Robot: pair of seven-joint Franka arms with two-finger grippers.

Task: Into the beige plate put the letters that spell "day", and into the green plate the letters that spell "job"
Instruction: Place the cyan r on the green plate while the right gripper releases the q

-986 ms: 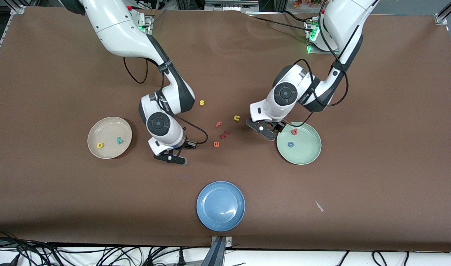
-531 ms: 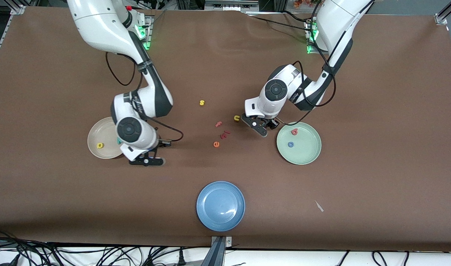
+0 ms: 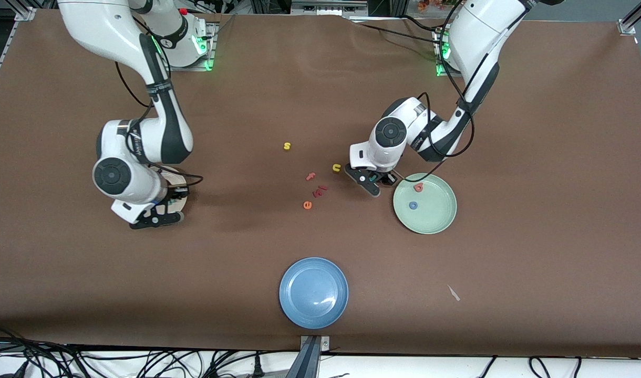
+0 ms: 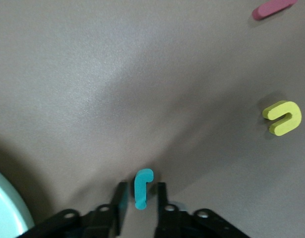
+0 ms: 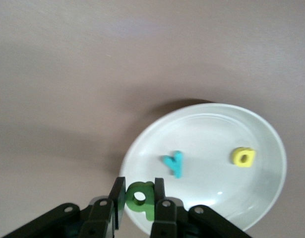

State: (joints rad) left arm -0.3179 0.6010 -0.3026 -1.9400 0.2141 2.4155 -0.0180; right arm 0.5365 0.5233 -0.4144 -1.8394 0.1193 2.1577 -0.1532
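Observation:
My right gripper [image 3: 157, 218] hangs over the rim of the beige plate [image 5: 207, 129], shut on the dark green stemmed letter [image 5: 141, 197]. The teal "y" [image 5: 173, 163] and the yellow round-bowled letter [image 5: 243, 156] lie in that plate. In the front view the arm hides most of the plate. My left gripper [image 3: 372, 182] is down at the table beside the green plate [image 3: 436, 220], its fingers closed in on both sides of the teal "j" [image 4: 142, 188]. The salmon "b" [image 3: 419, 186] and blue "o" [image 3: 413, 205] lie in the green plate.
Loose letters lie mid-table: a yellow "u" [image 3: 336, 168] close to my left gripper, a yellow "s" [image 3: 287, 146], a reddish "f" [image 3: 311, 176], a red piece [image 3: 319, 189] and an orange "e" [image 3: 307, 205]. A blue plate [image 3: 313, 293] sits near the front edge.
My right arm swung from mid-table to the beige plate, carrying the green letter. My left gripper edged away from the green plate and its fingers closed in around the teal "j".

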